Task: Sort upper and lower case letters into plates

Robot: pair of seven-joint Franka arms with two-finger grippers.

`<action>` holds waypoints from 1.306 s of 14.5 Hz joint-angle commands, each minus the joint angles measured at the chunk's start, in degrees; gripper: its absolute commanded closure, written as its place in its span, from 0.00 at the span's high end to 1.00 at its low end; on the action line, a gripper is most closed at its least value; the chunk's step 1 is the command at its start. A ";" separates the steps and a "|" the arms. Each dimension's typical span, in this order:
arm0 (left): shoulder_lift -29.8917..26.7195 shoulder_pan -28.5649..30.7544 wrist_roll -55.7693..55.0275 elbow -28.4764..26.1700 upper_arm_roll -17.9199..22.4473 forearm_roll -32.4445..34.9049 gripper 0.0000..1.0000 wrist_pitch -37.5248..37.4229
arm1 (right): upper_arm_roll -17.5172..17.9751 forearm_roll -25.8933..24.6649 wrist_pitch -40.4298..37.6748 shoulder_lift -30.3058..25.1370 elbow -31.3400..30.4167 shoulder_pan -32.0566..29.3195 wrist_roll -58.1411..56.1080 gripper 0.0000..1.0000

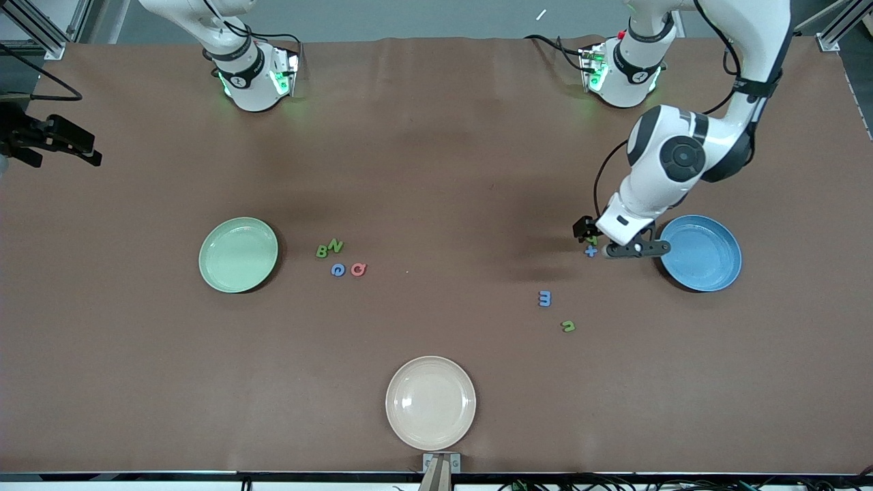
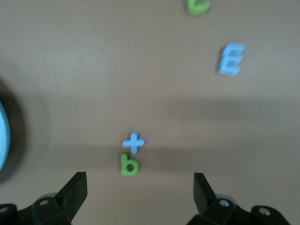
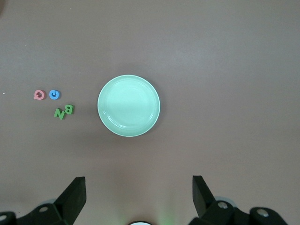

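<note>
Plates first: the mint green plate (image 1: 238, 254) sits toward the right arm's end of the desk (image 1: 436, 170), the blue plate (image 1: 702, 252) toward the left arm's end, and a cream-beige plate (image 1: 430, 402) nearest the front camera; nothing lies in any of them.

Small flat foam letters lie on the desk. Green B (image 1: 321, 251) and green N (image 1: 335, 245) touch, with blue G (image 1: 337, 270) and red G (image 1: 359, 269) just nearer the camera, all beside the mint plate. Blue m (image 1: 544, 298) and green n (image 1: 568, 326) lie apart, nearer the camera than the blue plate.

Left end effector (image 1: 592, 240) hangs low beside the blue plate, jaws wide, over blue t (image 2: 134, 142) and green b (image 2: 129, 165), which touch.

Right end effector (image 3: 138, 193) waits high away from the mint plate, jaws wide.
</note>
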 commanded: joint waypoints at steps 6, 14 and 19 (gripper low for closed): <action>-0.07 0.27 -6.34 -7.30 -0.10 5.08 0.88 8.17 | 0.49 0.89 0.25 -1.93 -1.80 -0.16 0.34 1.00; 6.44 0.63 -7.05 -6.69 0.08 8.85 0.61 12.84 | 0.49 0.89 -0.28 -1.93 -1.71 -0.16 0.34 1.00; 8.28 0.63 -7.14 -6.07 0.34 9.64 0.55 14.07 | 0.49 0.89 -0.54 -1.93 -1.63 -0.24 0.34 1.00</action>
